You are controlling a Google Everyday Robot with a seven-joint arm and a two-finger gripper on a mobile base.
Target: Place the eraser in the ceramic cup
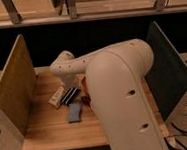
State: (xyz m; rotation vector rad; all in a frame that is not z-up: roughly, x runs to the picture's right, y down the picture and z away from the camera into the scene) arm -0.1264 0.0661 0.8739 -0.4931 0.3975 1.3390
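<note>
The eraser (70,95), lying flat on the table (45,131) beside the white packet (56,97), is judged not yet grasped; the gripper (84,97) is held low just beside it, half hidden by the arm (120,94), and whether it is closed cannot be told, so a grasp is called for before the unseen ceramic cup is sought.

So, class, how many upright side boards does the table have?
2: wooden board left, dark board right; none look hidden. Gripper is near the eraser, between them.
</note>
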